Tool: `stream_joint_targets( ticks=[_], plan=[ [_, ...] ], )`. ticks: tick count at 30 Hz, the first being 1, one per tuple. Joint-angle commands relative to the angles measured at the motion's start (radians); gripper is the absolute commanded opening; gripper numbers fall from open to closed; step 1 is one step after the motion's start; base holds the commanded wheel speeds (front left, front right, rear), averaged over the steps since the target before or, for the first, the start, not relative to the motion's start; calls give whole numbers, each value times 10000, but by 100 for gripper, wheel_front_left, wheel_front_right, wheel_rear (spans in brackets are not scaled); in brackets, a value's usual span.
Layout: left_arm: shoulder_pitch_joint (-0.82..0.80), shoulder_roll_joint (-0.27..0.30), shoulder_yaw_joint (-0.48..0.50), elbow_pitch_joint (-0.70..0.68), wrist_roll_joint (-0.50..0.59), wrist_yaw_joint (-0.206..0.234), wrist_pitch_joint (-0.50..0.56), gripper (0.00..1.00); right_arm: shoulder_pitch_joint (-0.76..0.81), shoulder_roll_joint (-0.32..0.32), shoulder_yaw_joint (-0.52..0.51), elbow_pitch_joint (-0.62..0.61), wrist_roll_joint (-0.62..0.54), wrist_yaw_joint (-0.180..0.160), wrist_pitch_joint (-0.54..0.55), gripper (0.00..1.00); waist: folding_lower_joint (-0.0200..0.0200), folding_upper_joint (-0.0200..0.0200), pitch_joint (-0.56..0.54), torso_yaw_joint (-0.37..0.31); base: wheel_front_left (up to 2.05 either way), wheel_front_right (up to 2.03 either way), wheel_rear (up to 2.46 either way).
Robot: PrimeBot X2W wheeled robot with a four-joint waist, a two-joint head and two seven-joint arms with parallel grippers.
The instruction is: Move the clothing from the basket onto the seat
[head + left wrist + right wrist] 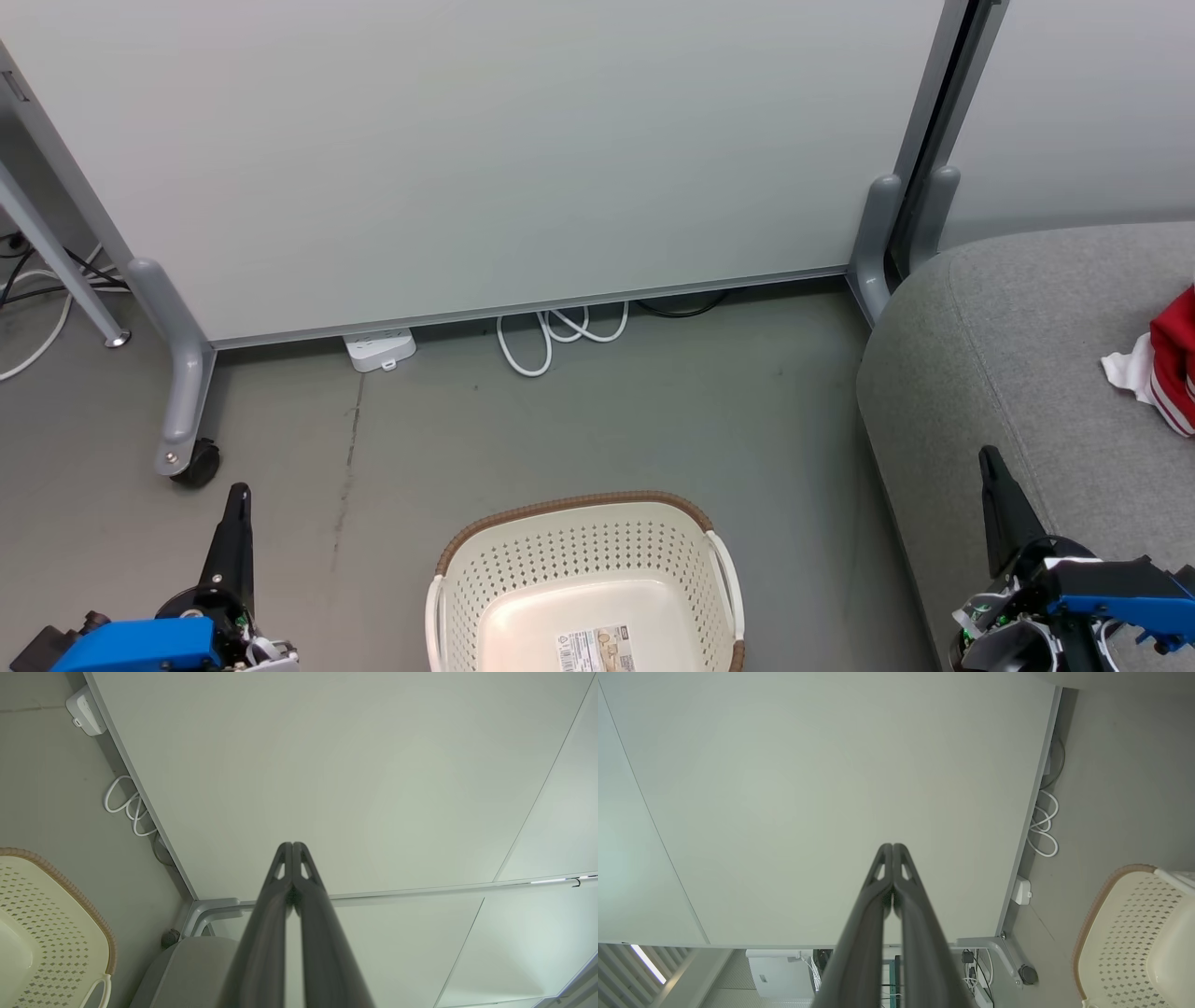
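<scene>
The cream basket with a brown rim stands on the floor at the bottom centre, holding nothing but a paper label. Red clothing with white stripes and trim lies on the grey seat at the right edge. My left gripper is shut and empty, raised at the lower left beside the basket. My right gripper is shut and empty over the seat's front part. In the left wrist view the closed gripper points at the white panel, with the basket at the left. The right wrist view shows its closed gripper and the basket.
A white partition panel on grey wheeled legs stands behind the basket. A white power strip and coiled white cable lie at its foot. Grey concrete floor spreads between the panel, basket and seat.
</scene>
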Motion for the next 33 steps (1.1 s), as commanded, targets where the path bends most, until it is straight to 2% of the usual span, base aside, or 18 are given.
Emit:
stream_joint_targets(
  ticks=[1,7,33],
  plan=[
    [-133,45,102,-60,-206,-50,58,0,-121,31,-47,-53,234,0,67,0,1,0,3,-7,0,0,0],
    [-145,47,154,-62,-589,-86,163,0,-155,40,-74,-58,632,0,165,0,1,0,13,-29,0,0,0],
    [-143,46,140,-60,-564,-86,167,0,-152,37,-67,-55,598,0,163,0,1,0,14,-30,0,0,0]
  ],
)
